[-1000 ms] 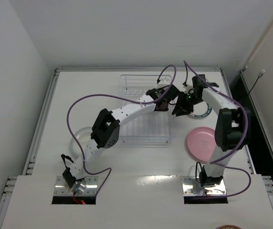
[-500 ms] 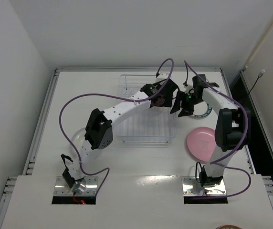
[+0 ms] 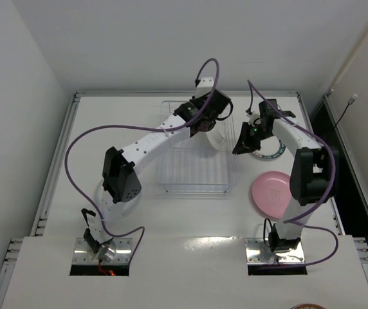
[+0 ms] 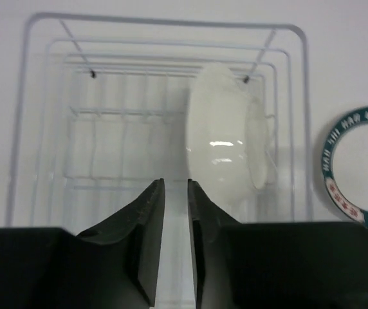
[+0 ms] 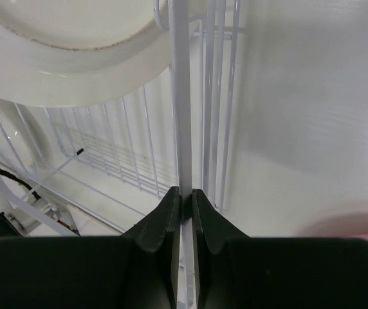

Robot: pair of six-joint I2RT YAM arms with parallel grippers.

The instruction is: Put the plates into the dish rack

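From above, the left hand (image 3: pixel 204 127) hangs over the far end of the dish rack (image 3: pixel 193 175), a clear wire basket on the white worktop (image 3: pixel 139 109). The right hand (image 3: pixel 239 148) is at the rack's right wall. Between the two hands a pale plate (image 3: pixel 218 138) stands on edge inside the rack, just below the left hand and just inboard of the right one. The teal-rimmed plate (image 3: pixel 273 153) lies flat on the worktop outside the rack, directly behind the right hand and partly hidden by that arm's wrist. The pink plate (image 3: pixel 272 195) lies flat farther back from the right hand, toward that arm's base and well apart from the rack. In the left wrist view, the left hand's fingers (image 4: pixel 147 222) stand slightly parted with a narrow strip of rack floor showing between them and nothing in the gap. The pale plate is ahead of this hand and a little to its right, upright in the slots near the rack's right side and not touching the fingers. The teal-rimmed plate shows at the far right, beyond the rack wall. In the right wrist view, the right hand's fingers (image 5: pixel 165 215) are pressed together on a thin white upright wire of the rack wall, which runs straight down between the fingertips. The pale plate's rim curves above and to the left of this hand, inside the wires. A pink blur sits at the lower right edge.
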